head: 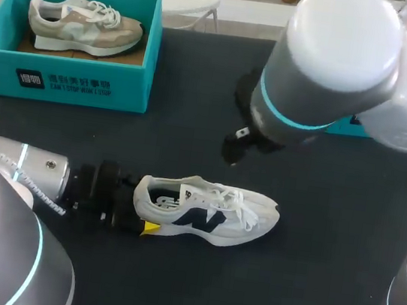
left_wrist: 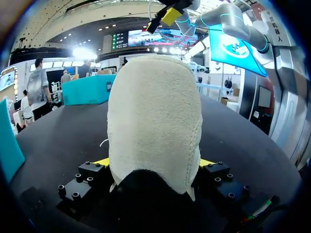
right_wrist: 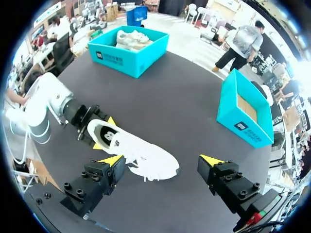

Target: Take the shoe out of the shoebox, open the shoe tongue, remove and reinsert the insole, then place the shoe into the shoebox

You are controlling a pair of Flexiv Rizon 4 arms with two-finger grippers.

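Black worktop (head: 198,83), both arms over it.

Right arm (head: 338,58): enters from the right and reaches past the middle. Its large wrist joint hangs above the worktop, just behind the white shoe. Right jaws: wide apart, holding nothing. In the right wrist view the shoe lies below and ahead of them, nearer one finger, clear of both.

Left arm (head: 4,170): enters from the lower left and lies low along the worktop, pointing at the shoe's heel. Left jaws: closed on the heel of the white shoe. The left wrist view shows a yellow tip pressed to each side of the heel cup. The head view shows only the near tip.

Teal shoebox (head: 62,79): far left corner of the worktop, open at the top. A beige shoe (head: 85,24) lies inside with its toe to the right.

Second teal shoebox (right_wrist: 243,121): far right side, open, brown inner face showing. Mostly hidden behind the right arm in the head view.

White shoe (head: 207,210): outside both boxes, at the near middle of the worktop. It sits upright on its sole, heel toward the left arm, toe to the right. Dark logo on the side.

Laces (head: 245,204): loose over the tongue.

Insole (head: 170,193): seated inside, its white mark visible through the collar.
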